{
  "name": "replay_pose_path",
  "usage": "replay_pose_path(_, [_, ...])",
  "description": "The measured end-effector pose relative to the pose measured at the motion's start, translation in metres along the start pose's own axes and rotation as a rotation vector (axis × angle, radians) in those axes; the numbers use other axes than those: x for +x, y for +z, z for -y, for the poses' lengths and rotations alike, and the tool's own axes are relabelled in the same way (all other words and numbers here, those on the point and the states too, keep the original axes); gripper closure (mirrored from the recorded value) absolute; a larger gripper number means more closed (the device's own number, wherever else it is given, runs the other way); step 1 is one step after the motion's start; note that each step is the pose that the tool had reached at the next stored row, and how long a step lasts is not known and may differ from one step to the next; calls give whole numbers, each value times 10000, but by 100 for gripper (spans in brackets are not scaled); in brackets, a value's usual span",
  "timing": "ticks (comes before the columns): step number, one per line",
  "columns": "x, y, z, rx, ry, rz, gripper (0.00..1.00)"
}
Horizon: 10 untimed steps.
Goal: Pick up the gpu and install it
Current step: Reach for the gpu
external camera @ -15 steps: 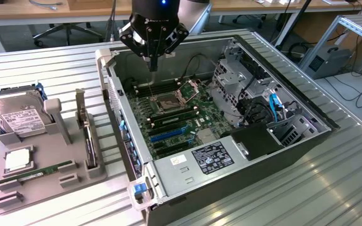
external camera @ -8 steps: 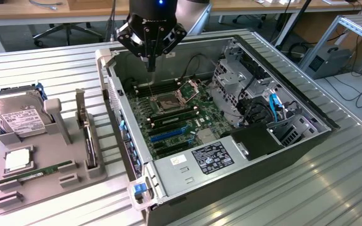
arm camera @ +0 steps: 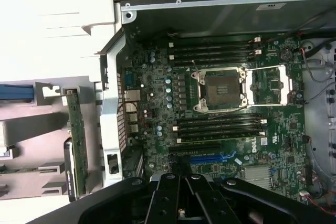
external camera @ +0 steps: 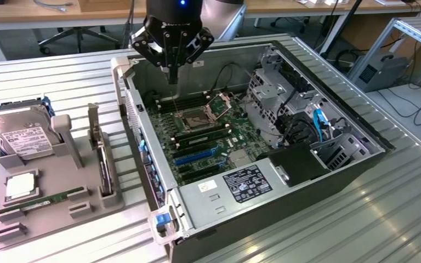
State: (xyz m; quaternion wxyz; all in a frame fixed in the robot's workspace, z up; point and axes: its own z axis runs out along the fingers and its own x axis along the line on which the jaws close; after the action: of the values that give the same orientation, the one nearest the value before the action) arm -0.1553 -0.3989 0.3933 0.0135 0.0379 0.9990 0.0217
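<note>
The gpu [external camera: 103,164] stands on its edge in a slot of the grey holder [external camera: 57,216], at the exterior view's left of the open computer case [external camera: 218,197]. In the wrist view the gpu [arm camera: 77,140] shows as a narrow green card with a black cooler beside the case wall. My gripper [external camera: 172,75] hangs over the far end of the case, above the motherboard [external camera: 203,131], well apart from the gpu. Its fingers are shut with nothing between them. In the wrist view the gripper [arm camera: 181,187] shows just below the blue card slot [arm camera: 212,157].
A silver hard drive [external camera: 22,137], a processor chip [external camera: 22,187] and a thin RAM stick [external camera: 42,200] also rest in the holder. The motherboard shows an open processor socket [arm camera: 219,88] and black memory slots. Drive cages and cables [external camera: 298,118] fill the case's right side. The table [external camera: 357,219] is slatted metal.
</note>
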Motion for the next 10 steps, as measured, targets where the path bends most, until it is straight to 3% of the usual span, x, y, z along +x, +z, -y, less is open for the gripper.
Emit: replay_pose_path(10, [54, -2, 4, 0, 0, 0, 89])
